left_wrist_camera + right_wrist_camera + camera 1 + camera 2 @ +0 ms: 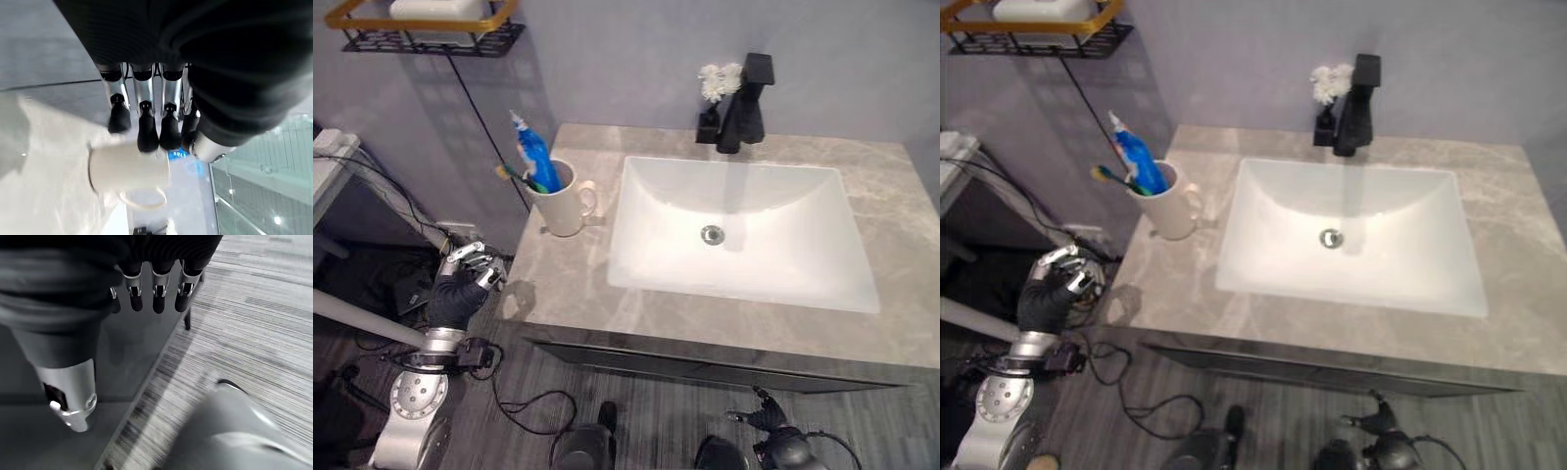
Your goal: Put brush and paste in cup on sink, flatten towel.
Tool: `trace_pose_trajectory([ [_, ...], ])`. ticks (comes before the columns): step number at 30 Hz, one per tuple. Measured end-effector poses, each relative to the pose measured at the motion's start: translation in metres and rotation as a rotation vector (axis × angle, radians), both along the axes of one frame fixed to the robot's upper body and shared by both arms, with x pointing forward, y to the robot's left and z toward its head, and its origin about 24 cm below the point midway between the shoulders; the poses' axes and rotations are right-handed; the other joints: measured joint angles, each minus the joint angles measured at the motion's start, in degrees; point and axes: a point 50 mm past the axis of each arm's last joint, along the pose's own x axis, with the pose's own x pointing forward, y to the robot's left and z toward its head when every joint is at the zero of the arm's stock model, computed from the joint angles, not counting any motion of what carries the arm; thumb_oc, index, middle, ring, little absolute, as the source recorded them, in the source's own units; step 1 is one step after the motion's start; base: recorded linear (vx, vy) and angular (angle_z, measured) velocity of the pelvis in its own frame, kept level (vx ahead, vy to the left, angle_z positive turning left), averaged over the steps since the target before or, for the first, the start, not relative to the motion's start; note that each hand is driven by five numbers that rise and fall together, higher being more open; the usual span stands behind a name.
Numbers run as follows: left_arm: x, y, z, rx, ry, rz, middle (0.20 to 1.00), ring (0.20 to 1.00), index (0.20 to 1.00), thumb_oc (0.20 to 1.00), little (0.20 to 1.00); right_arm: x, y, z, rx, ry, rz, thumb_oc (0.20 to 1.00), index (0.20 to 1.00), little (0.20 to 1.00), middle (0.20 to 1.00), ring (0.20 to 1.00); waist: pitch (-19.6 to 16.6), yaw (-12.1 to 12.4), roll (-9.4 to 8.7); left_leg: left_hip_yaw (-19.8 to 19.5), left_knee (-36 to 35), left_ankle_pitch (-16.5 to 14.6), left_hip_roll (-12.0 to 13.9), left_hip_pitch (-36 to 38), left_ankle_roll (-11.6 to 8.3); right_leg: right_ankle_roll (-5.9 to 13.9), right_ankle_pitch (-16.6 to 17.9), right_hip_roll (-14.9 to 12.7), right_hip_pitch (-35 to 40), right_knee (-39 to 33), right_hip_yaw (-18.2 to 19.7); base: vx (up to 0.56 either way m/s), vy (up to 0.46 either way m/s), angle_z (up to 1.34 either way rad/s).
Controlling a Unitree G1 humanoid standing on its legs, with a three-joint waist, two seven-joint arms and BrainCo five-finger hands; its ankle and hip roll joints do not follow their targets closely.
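Two items already stand in the cup; no towel can be seen on the counter.

Taking the cup (563, 204) as the landmark and going left to right: the left hand (462, 284) hangs below and to the left of it, off the counter's (568, 294) front-left corner, fingers curled and holding nothing. In the cup, the paste (534, 155) and brush (521, 177) lean up and to the left, long axes toward the wall. Right of the cup lies the sink basin (744, 235), with bare stone in front of it. Far right and low, under the counter's front edge, the right hand (769, 416) hangs relaxed and empty. The left hand is nearer the cup.
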Motion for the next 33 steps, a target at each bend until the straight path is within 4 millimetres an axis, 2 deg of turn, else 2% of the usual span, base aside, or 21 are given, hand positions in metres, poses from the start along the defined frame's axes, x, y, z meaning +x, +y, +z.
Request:
trace_pose_trajectory([
  [1, 0.0, -0.001, -0.003, -0.023, 0.012, -0.008, 0.2, 0.2, 0.2, 0.2, 0.2, -0.002, 0.001, -0.001, 0.002, 0.008, -0.004, 1.0, 1.0, 1.0, 1.0, 1.0, 0.1, -0.2, -0.14, -0.6, -0.6, 0.0, 0.1, 0.0, 0.06, -0.58, -0.5, 2.1, -0.1, -3.3, 0.4, 0.1, -0.079, 0.28],
  [2, -0.002, -0.002, -0.005, -0.024, 0.027, -0.022, 0.2, 0.2, 0.2, 0.2, 0.2, -0.005, -0.001, -0.004, -0.001, 0.026, -0.012, 1.0, 1.0, 1.0, 1.0, 1.0, 0.1, -0.2, -0.37, -0.7, -1.2, 0.0, -0.1, 0.0, 0.05, -0.39, -0.1, 3.0, -0.1, -9.0, -0.1, 0.16, -0.201, 0.31],
  [3, -0.003, -0.002, -0.009, -0.043, 0.048, -0.037, 0.2, 0.2, 0.2, 0.2, 0.2, -0.008, -0.005, -0.005, -0.015, 0.051, -0.024, 1.0, 1.0, 1.0, 1.0, 1.0, 0.5, -0.6, -0.12, -1.5, -1.2, 0.2, -0.4, 0.0, 0.13, 0.61, 2.5, 3.3, 0.0, -19.5, 0.1, 0.11, -0.154, 0.28],
  [4, -0.004, -0.002, -0.012, -0.05, 0.058, -0.038, 0.2, 0.2, 0.2, 0.2, 0.2, -0.01, -0.005, -0.006, -0.017, 0.061, -0.027, 1.0, 1.0, 1.0, 1.0, 1.0, 0.6, -0.6, 0.03, -1.6, -1.4, 0.2, -0.4, 0.3, 0.04, 1.01, 4.2, 2.7, -0.8, -21.6, 1.0, 0.12, -0.21, 0.37],
  [5, -0.003, -0.003, -0.015, -0.065, 0.069, -0.042, 0.2, 0.2, 0.2, 0.2, 0.2, -0.017, -0.005, -0.01, -0.016, 0.084, -0.037, 1.0, 1.0, 1.0, 1.0, 1.0, 0.8, -0.8, 0.3, -2.9, -1.5, 0.5, -0.7, 0.3, -1.24, 1.93, 5.1, 2.9, -0.3, -23.2, 3.0, 0.05, -0.114, 0.69],
  [6, -0.002, -0.005, -0.018, -0.066, 0.081, -0.052, 0.2, 0.2, 0.2, 0.2, 0.2, -0.02, -0.001, -0.012, 0.0, 0.095, -0.057, 1.0, 1.0, 1.0, 1.0, 1.0, 0.8, -1.7, 0.3, -5.0, -1.5, 0.5, -1.1, 0.4, -1.4, 1.68, 5.6, 2.3, 0.8, -23.5, 4.1, 0.05, -0.115, 0.93],
  [7, -0.002, -0.007, -0.017, -0.06, 0.081, -0.066, 0.2, 0.2, 0.2, 0.2, 0.2, -0.027, 0.003, -0.016, 0.012, 0.114, -0.077, 1.0, 1.0, 1.0, 1.0, 1.0, 0.3, -1.6, -0.66, -6.3, -2.4, 1.0, -1.7, 0.8, -1.57, 1.59, 6.3, 1.8, 1.5, -23.1, 4.2, 0.11, -0.155, 1.1],
  [8, -0.007, -0.006, -0.02, -0.065, 0.094, -0.07, 0.2, 0.2, 0.2, 0.2, 0.2, -0.037, 0.009, -0.022, 0.026, 0.164, -0.085, 1.0, 1.0, 1.0, 1.0, 1.0, -0.4, -0.7, -2.45, -7.4, -3.6, 1.4, -1.6, 1.5, -2.92, 0.5, 10.4, 2.1, 2.3, -24.5, 4.0, 0.09, -0.154, 0.75],
  [10, -0.017, -0.007, -0.032, -0.1, 0.155, -0.073, 0.2, 0.2, 0.2, 0.2, 0.2, -0.034, 0.005, -0.021, 0.02, 0.159, -0.103, 1.0, 1.0, 1.0, 1.0, 1.0, -0.6, 0.6, -1.0, -8.4, -5.2, 2.0, 1.2, 1.6, -4.76, -0.74, 10.7, 4.5, 3.4, -26.4, 1.4, 0.07, -0.181, 0.31],
  [11, -0.019, -0.006, -0.035, -0.101, 0.172, -0.076, 0.2, 0.2, 0.2, 0.2, 0.2, -0.033, 0.002, -0.02, 0.016, 0.153, -0.112, 1.0, 1.0, 1.0, 1.0, 1.0, -0.7, 0.8, -0.59, -8.9, -5.9, 2.2, 2.2, 1.6, -5.01, -1.42, 10.9, 5.6, 3.7, -27.2, 1.0, 0.01, -0.182, 0.35],
  [12, -0.017, -0.008, -0.034, -0.109, 0.174, -0.093, 0.2, 0.2, 0.2, 0.2, 0.2, -0.037, -0.004, -0.019, -0.001, 0.165, -0.117, 1.0, 1.0, 1.0, 1.0, 1.0, -0.9, 0.9, 0.26, -10.0, -6.4, 3.4, 3.5, 0.6, -6.68, -1.97, 11.3, 6.7, 5.0, -29.3, -2.1, 0.0, -0.134, 0.69],
  [14, -0.007, -0.018, -0.029, -0.136, 0.148, -0.147, 0.2, 0.2, 0.2, 0.2, 0.2, -0.05, -0.01, -0.022, -0.012, 0.212, -0.152, 1.0, 1.0, 1.0, 1.0, 1.0, -1.2, -0.5, 0.98, -9.8, -6.6, 4.8, 4.4, -0.7, -7.09, -2.88, 11.3, 7.1, 6.6, -31.2, -6.4, 0.03, -0.049, 0.99],
  [15, -0.003, -0.021, -0.024, -0.139, 0.125, -0.17, 0.2, 0.2, 0.2, 0.2, 0.2, -0.055, -0.013, -0.023, -0.017, 0.229, -0.17, 1.0, 1.0, 1.0, 1.0, 1.0, -1.2, -0.6, 1.1, -8.5, -7.5, 4.9, 5.0, -0.8, -7.05, -3.24, 11.0, 7.7, 6.6, -31.2, -7.3, 0.06, -0.015, 0.56],
  [18, -0.004, -0.021, -0.023, -0.138, 0.126, -0.177, 0.2, 0.2, 0.2, 0.2, 0.2, -0.056, -0.016, -0.022, -0.023, 0.228, -0.192, 1.0, 1.0, 1.0, 1.0, 1.0, -1.2, -1.0, 1.43, -7.3, -8.3, 4.9, 5.6, -0.5, -7.16, -3.29, 11.1, 7.9, 6.6, -31.9, -7.1, 0.06, -0.013, -0.03],
  [23, -0.001, -0.021, -0.018, -0.167, 0.114, -0.19, 0.2, 0.2, 0.2, 0.2, 0.2, -0.053, -0.013, -0.022, -0.004, 0.211, -0.212, 1.0, 1.0, 1.0, 1.0, 1.0, -1.2, -2.4, 1.82, -6.1, -10.5, 5.1, 4.6, 0.3, -7.02, -2.63, 11.7, 6.8, 6.2, -32.7, -5.9, 0.05, 0.028, -0.08],
  [27, 0.0, -0.018, -0.016, -0.172, 0.125, -0.191, 0.2, 0.2, 0.2, 0.2, 0.2, -0.041, -0.009, -0.02, 0.003, 0.18, -0.179, 1.0, 1.0, 1.0, 1.0, 1.0, -1.3, -3.1, 1.97, -4.2, -11.6, 5.5, 3.8, 0.2, -6.64, -1.97, 12.4, 6.0, 4.9, -33.4, -4.0, 0.04, 0.039, -0.21],
  [33, 0.012, -0.018, -0.008, -0.163, 0.098, -0.181, 0.2, 0.2, 0.2, 0.2, 0.2, -0.035, -0.009, -0.018, 0.002, 0.17, -0.169, 1.0, 1.0, 1.0, 1.0, 1.0, -1.8, -5.0, 2.68, -1.1, -13.5, 5.5, 3.7, 2.1, -6.43, -1.85, 13.2, 6.0, 4.4, -33.9, -1.3, 0.04, 0.017, -0.23],
])
